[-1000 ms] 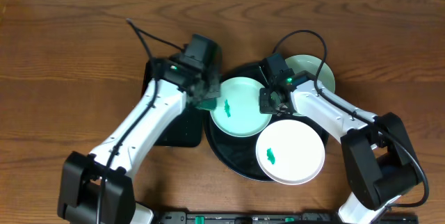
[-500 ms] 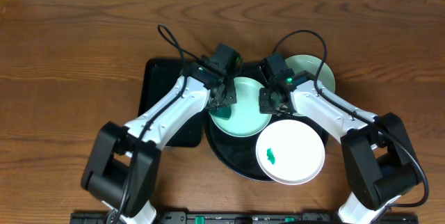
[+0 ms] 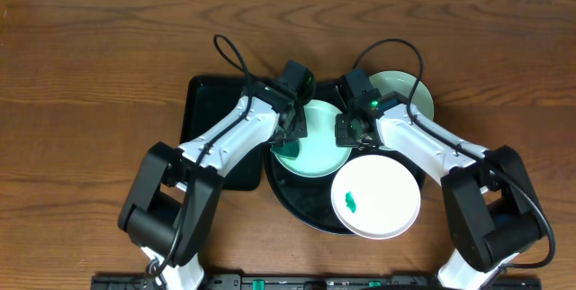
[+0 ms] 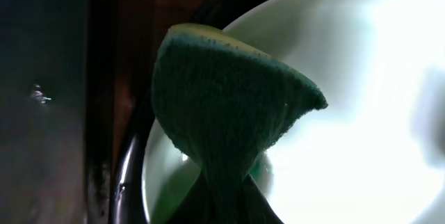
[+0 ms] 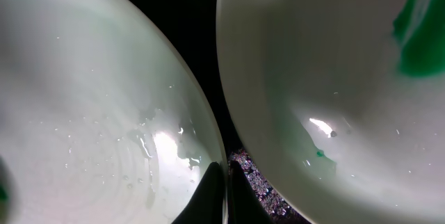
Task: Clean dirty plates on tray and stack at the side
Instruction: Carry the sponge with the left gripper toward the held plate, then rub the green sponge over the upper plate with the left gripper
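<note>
Centrally, a mint-green plate [image 3: 315, 146] lay on the black tray [image 3: 301, 207], in the tray's far-left part. Its left edge was close to the tray's raised rim. A white plate [image 3: 376, 198] sat at the tray's near-right side, overhanging the rim there, with a small green smear [image 3: 350, 203] on its left half. A second mint-green plate [image 3: 407, 92] rested at the tray's far-right edge, partly hidden behind the right arm.

The left pincer [image 3: 293, 126] hung over the left side of the mint-green plate and was clamped on a dark green sponge [image 4: 229, 106]. The sponge was folded into a wedge, its narrow end pinched and its broad face spread over the plate's inner wall. The fingers themselves were mostly hidden behind it.

The right pincer [image 5: 224, 193] was at the tray's middle, between the mint-green plate and the second mint-green one. Its two dark fingers were drawn nearly together — the rim of the mint-green plate ran down between them.

Just left of the black tray, a rectangular black tray [image 3: 209, 101] lay on the wooden worktop [image 3: 81, 65], with the left arm crossing above it.
</note>
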Controlling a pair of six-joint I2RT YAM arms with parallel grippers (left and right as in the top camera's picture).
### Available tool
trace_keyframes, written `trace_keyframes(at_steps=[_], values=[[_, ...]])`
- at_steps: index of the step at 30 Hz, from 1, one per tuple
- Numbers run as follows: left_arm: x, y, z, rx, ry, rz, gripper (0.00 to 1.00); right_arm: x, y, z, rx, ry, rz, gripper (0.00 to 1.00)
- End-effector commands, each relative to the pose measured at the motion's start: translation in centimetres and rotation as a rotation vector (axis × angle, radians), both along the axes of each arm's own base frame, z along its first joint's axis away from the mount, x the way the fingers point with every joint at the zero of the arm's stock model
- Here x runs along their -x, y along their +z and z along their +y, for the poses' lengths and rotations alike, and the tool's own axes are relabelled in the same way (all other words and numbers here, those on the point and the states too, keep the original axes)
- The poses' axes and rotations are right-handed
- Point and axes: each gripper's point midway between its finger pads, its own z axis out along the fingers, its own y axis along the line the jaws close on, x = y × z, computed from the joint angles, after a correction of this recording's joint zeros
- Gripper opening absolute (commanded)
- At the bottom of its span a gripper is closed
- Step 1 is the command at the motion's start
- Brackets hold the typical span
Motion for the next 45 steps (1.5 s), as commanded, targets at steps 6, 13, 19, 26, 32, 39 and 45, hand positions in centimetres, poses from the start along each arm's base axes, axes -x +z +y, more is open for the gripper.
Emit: trace_keyframes(at_steps=[6, 13, 19, 26, 32, 39, 45], values=[[0.8, -4.4, 0.4, -0.061, 0.006, 0.095, 0.07, 0.3, -0.1, 0.5, -0.01, 0.05, 0.007, 0.01], [1.7, -7.1, 0.9, -0.097, 0.005, 0.159, 0.08, 0.4, -0.1, 0.7, -0.015, 0.081, 0.009, 0.01], [2.4, -7.3, -0.2, -0.036, -0.004, 0.201, 0.07, 0.6, -0.1, 1.4, -0.053, 0.109, 0.02, 0.01], [3.5, -6.7, -3.1, 0.129, -0.04, 0.272, 0.07, 0.6, -0.1, 1.5, -0.056, 0.116, 0.016, 0.01], [3.3, -5.7, -4.7, 0.223, -0.08, 0.265, 0.07, 0.6, -0.1, 1.5, -0.056, 0.116, 0.016, 0.01], [2.1, -2.3, -5.7, 0.282, -0.099, 0.181, 0.07, 0.6, 0.0, 1.8, -0.07, 0.127, 0.019, 0.01], [1.2, 2.5, -6.2, 0.34, -0.12, 0.068, 0.07, 0.6, 0.0, 1.8, -0.07, 0.127, 0.019, 0.01]])
